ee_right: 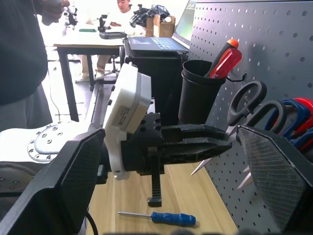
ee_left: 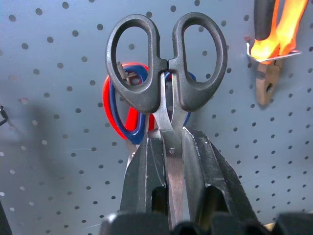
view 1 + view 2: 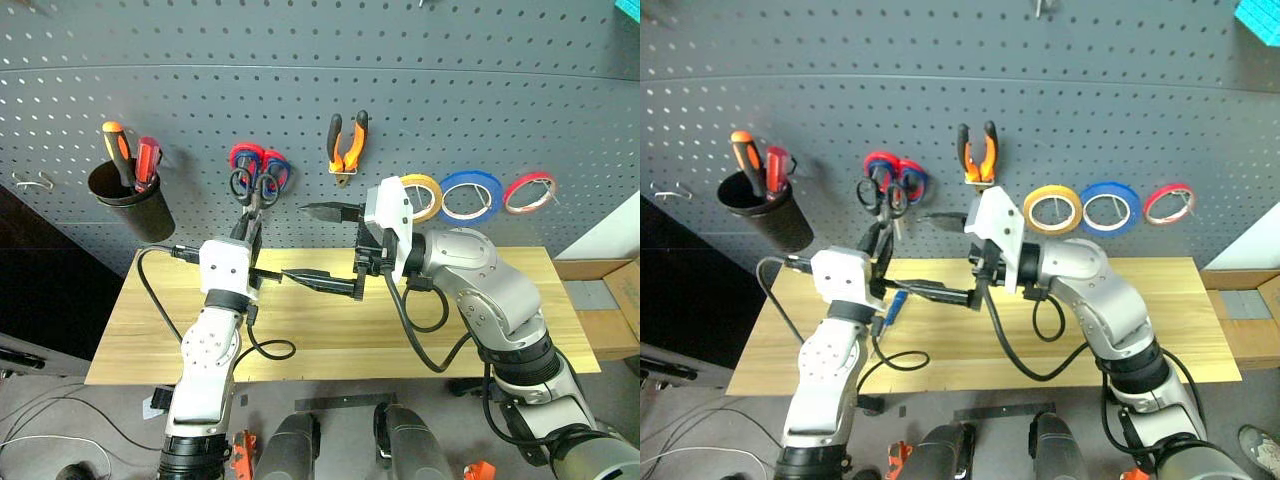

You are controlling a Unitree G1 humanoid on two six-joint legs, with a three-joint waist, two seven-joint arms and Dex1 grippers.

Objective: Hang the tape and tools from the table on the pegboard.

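Note:
My left gripper is shut on the blades of the black-handled scissors, handles up against the pegboard. Their handles overlap the hanging red-and-blue scissors, whose metal hook shows through one black loop. My right gripper hangs open above the table, pointing left at my left gripper and holding nothing. The orange-and-black pliers and the yellow tape hang on the board. The blue-handled screwdriver lies on the table under my grippers.
A blue ring and a thin red ring hang right of the yellow tape. A black cup with orange and red screwdrivers hangs at the left, beside a bare hook. Cardboard boxes stand right of the table. A person stands beyond its left end.

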